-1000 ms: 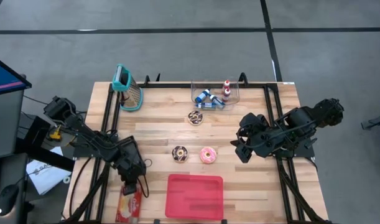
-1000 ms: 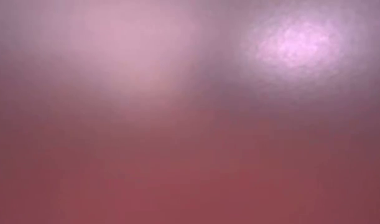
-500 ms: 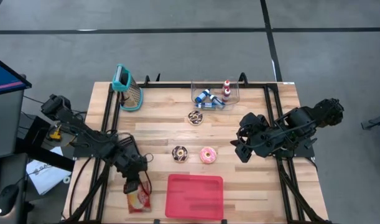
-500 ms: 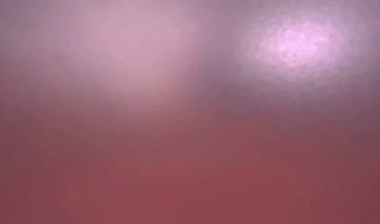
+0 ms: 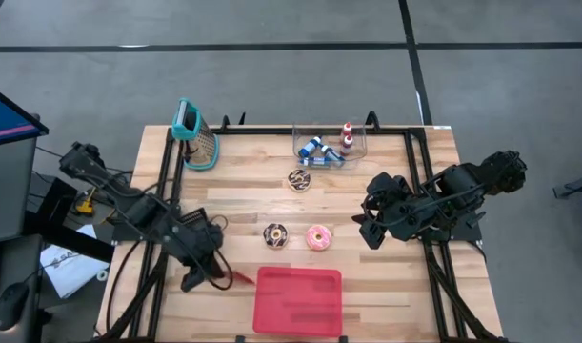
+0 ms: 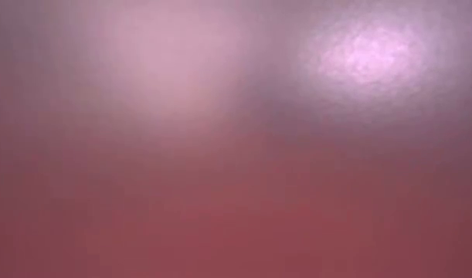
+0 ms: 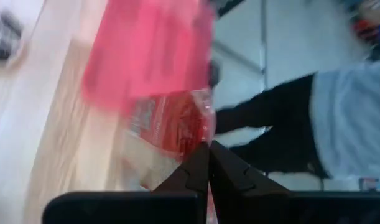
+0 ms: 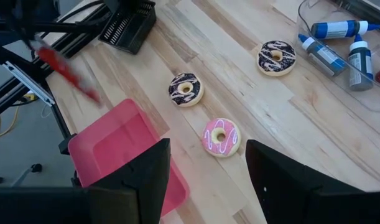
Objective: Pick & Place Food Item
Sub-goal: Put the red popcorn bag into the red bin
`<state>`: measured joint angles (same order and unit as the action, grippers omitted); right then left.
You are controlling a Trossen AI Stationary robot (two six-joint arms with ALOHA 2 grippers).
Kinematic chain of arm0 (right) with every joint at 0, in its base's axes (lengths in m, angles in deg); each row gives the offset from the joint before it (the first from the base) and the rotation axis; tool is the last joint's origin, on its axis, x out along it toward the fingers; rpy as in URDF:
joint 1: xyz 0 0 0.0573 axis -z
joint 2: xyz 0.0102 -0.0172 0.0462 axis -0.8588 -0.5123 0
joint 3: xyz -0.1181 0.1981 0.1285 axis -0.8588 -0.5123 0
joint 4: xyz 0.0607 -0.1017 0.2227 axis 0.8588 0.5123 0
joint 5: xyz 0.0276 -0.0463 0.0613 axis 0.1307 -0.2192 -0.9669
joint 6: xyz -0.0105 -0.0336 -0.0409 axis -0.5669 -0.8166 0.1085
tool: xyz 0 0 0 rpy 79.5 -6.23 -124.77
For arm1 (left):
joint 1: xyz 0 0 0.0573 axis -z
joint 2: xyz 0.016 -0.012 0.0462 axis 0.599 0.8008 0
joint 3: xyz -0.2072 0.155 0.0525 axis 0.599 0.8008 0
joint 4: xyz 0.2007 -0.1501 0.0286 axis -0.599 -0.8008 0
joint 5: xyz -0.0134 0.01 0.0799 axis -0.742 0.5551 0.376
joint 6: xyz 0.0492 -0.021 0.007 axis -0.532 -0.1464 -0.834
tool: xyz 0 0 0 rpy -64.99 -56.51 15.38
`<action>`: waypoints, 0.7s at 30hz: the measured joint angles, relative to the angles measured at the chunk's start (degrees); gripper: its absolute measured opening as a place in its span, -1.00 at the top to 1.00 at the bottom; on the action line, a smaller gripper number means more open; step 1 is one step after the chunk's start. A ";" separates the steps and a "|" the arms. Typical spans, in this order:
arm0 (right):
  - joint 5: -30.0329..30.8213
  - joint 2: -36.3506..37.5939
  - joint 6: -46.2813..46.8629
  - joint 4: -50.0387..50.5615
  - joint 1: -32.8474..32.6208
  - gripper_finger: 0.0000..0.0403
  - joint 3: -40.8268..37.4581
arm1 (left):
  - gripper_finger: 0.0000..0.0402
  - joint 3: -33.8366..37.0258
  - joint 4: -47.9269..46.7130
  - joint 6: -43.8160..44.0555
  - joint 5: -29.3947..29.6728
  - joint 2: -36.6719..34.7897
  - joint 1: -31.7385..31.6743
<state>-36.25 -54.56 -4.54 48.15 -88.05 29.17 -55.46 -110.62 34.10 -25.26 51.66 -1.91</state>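
high view: bright, even light, sharp, soft shadows
low view: reddish blur with one pale glare patch, nothing readable
left wrist view: motion-blurred
right wrist view: mostly sharp

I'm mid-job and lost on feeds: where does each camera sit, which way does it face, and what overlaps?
High: overhead, straight down on table; both arms, left gripper, right gripper.
Low: table height; only a pink blur.
Left wrist: past its shut jaws at a red packet and red tray.
Right wrist: past its open jaws at pink donut.
Shared: the tray and donuts appear in high and right wrist views.
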 joint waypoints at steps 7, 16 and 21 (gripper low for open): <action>0.37 0.00 -1.89 0.25 0.00 0.00 0.00 | 1.00 -1.21 13.81 -3.24 -2.50 2.59 -6.02; 1.92 0.00 -4.08 0.25 0.00 0.00 0.00 | 1.00 -1.10 29.92 -4.05 -13.83 15.26 -13.23; 2.65 0.00 -4.58 -0.05 0.00 0.00 0.00 | 1.00 -1.10 41.73 -3.47 -15.54 21.25 -14.81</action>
<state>-33.60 -54.56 -9.12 48.10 -88.05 29.17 -56.55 -68.89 30.63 -40.80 72.92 -16.72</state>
